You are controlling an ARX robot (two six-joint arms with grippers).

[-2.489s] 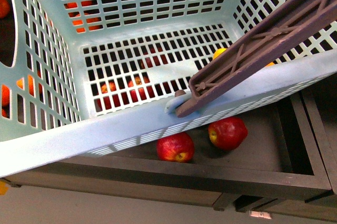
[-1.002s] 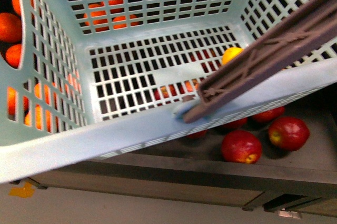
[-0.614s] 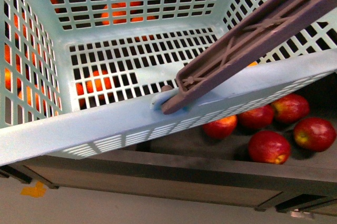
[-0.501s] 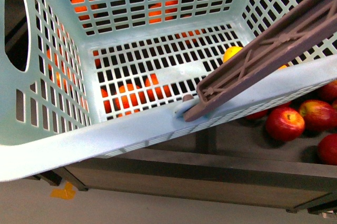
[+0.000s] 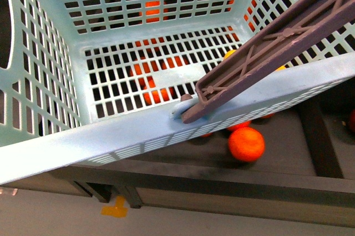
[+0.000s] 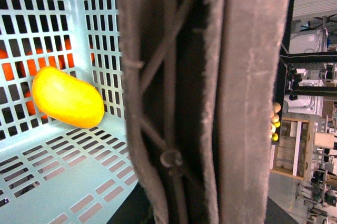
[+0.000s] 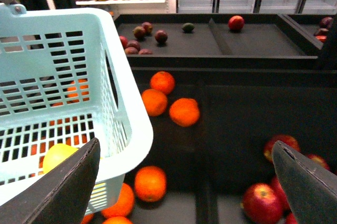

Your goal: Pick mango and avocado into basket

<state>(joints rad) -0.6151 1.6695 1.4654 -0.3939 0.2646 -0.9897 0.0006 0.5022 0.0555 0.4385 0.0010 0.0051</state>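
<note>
The aqua basket (image 5: 138, 136) fills the front view, held tilted above the dark fruit display. My left gripper is shut on the basket's brown-grey handle (image 6: 210, 97), which hides its fingers in the left wrist view. The yellow mango (image 6: 67, 97) lies on the basket floor in a corner. It peeks out behind the handle in the front view (image 5: 230, 54) and shows in the right wrist view (image 7: 58, 156). A small dark green avocado (image 7: 188, 27) lies in a far tray. My right gripper (image 7: 187, 187) is open and empty, beside the basket (image 7: 126, 129), over the fruit.
Oranges (image 7: 184, 112) lie in the tray beside and under the basket; one shows in front (image 5: 246, 144). Red apples (image 7: 261, 203) lie in the adjoining tray. Dark plums (image 7: 142, 37) and one apple (image 7: 236, 22) lie in far trays. The display's front rail (image 5: 222, 177) runs below.
The basket has been carried sideways along the display. The red apples seen under it earlier are gone from the front view, and oranges lie below it now. The mango stays inside.
</note>
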